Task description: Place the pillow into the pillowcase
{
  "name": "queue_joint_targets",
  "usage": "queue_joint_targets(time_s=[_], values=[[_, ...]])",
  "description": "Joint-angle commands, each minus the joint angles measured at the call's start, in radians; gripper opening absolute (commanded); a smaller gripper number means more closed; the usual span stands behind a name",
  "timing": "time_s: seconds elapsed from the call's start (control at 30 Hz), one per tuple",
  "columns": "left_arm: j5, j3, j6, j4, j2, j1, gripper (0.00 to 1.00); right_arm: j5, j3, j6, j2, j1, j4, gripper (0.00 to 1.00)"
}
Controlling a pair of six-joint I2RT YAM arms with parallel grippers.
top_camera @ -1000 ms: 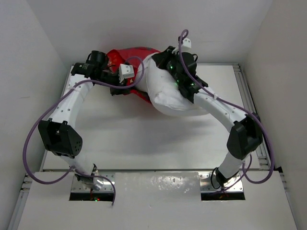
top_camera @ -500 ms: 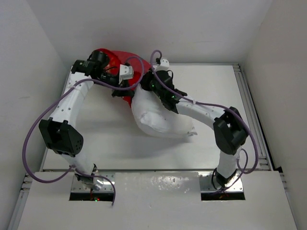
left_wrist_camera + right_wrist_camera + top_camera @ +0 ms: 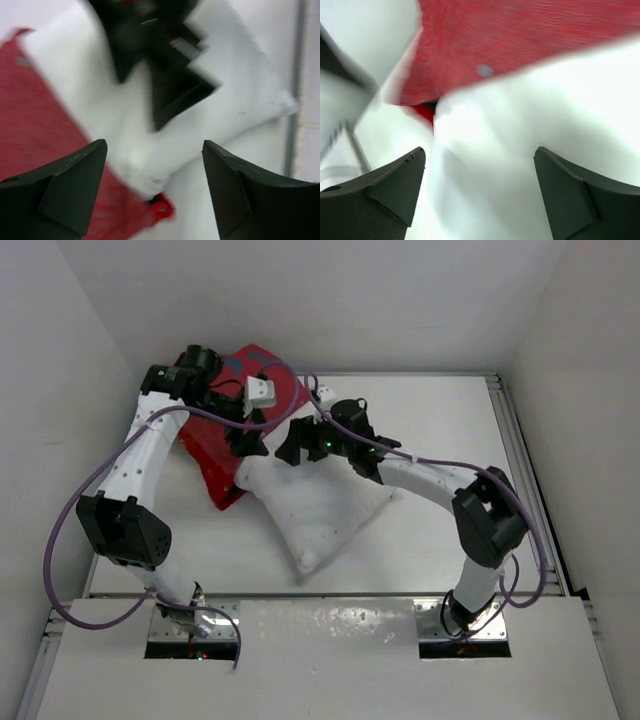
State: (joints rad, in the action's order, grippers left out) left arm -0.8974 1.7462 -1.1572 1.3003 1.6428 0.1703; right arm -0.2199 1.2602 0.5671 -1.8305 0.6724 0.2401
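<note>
Pillow (image 3: 320, 510) and case (image 3: 215, 455) have been swung nearer. Left hand (image 3: 154, 145) and right hand (image 3: 480, 150) are spread open, likely for regrasping.

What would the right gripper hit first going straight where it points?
Probably the pillow, which fills the view ahead of the right gripper, jaws open; the pillowcase lies beyond. Blur hides the depth.

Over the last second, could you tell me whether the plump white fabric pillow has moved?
Yes. The plump white pillow has slid left and toward the near edge, away from the table's right rail.
</note>
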Motion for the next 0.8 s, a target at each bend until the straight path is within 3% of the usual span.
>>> queue_joint_targets(time_s=[0.0,0.03,0.1,0.17,0.23,0.27,0.3,0.4,0.5,0.77], values=[[0.101,0.124,0.011,-0.032,-0.015,-0.015,0.71,-0.117,-0.054,-0.128,0.14,-0.03,-0.102,0.88],[0.129,0.156,-0.008,-0.004,-0.002,-0.006,0.58,-0.127,-0.077,-0.124,0.178,-0.057,-0.119,0.86],[0.239,0.174,-0.064,0.019,0.011,0.0,0.29,-0.154,-0.097,-0.108,0.215,-0.095,-0.162,0.63],[0.352,0.158,-0.09,0.019,0.006,0.005,0.28,-0.17,-0.123,-0.07,0.261,-0.164,-0.185,0.49],[0.548,0.086,-0.156,0.017,-0.012,0.005,0.4,-0.167,-0.134,-0.047,0.284,-0.235,-0.216,0.59],[0.61,0.05,-0.182,0.019,-0.02,0.005,0.46,-0.162,-0.14,-0.038,0.298,-0.256,-0.226,0.68],[0.712,0.011,-0.241,0.017,-0.034,0.005,0.6,-0.159,-0.142,-0.029,0.3,-0.281,-0.237,0.83],[0.828,-0.193,-0.332,-0.045,-0.13,0.006,0.73,-0.185,-0.128,0.011,0.289,-0.391,-0.283,0.93],[0.831,-0.385,-0.407,-0.179,-0.202,0.006,0.9,-0.225,-0.108,0.03,0.263,-0.431,-0.286,0.94],[0.7,-0.503,-0.611,-0.441,-0.271,-0.028,1.0,-0.286,-0.11,0.04,0.226,-0.432,-0.248,0.92]])
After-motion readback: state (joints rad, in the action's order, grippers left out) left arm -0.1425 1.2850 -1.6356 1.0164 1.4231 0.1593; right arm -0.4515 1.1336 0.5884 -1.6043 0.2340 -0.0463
